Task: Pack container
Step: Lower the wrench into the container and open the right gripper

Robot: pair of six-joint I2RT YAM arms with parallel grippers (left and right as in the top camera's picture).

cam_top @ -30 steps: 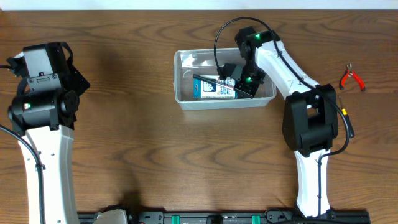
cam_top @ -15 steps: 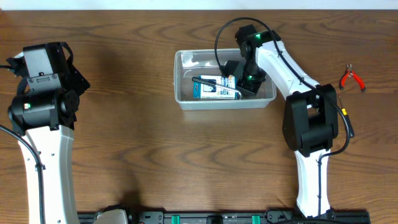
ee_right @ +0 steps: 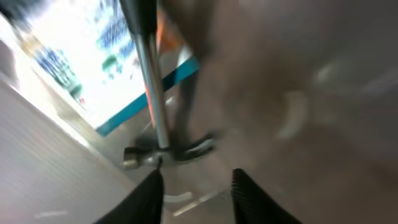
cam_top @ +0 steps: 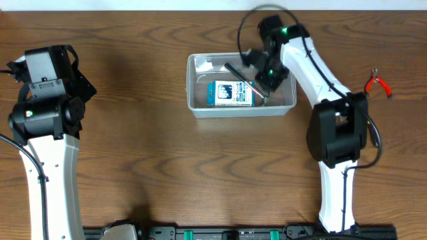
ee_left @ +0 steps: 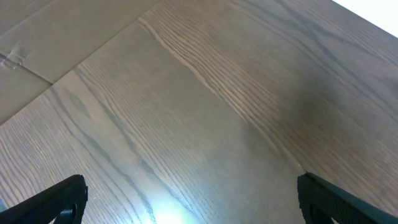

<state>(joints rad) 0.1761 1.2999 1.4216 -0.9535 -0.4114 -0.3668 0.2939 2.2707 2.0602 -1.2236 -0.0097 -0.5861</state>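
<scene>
The container (cam_top: 194, 90), a clear plastic tub, stands at the table's middle back. Inside it a blue-and-white box (cam_top: 230, 94) lies flat. A hammer (cam_top: 247, 81) with a black grip and a metal shaft rests slanted across the tub's right half, its head down by the box. My right gripper (cam_top: 261, 71) hovers over the tub's right end. In the right wrist view its fingers (ee_right: 151, 198) stand open with nothing between them, the hammer (ee_right: 153, 99) just beyond the tips and the box (ee_right: 81, 62) behind it. My left gripper (ee_left: 199, 208) is open over bare wood at the far left.
Red-handled pliers (cam_top: 377, 83) lie on the table at the far right. The left arm (cam_top: 43, 100) stands at the left edge, well away from the tub. The right arm's base (cam_top: 337, 133) sits at the table's front edge, right of the tub.
The right gripper opened, let go of the hammer and lifted back toward the tub's far right. The hammer now lies further right, still across the box's right corner. Left arm unchanged.
</scene>
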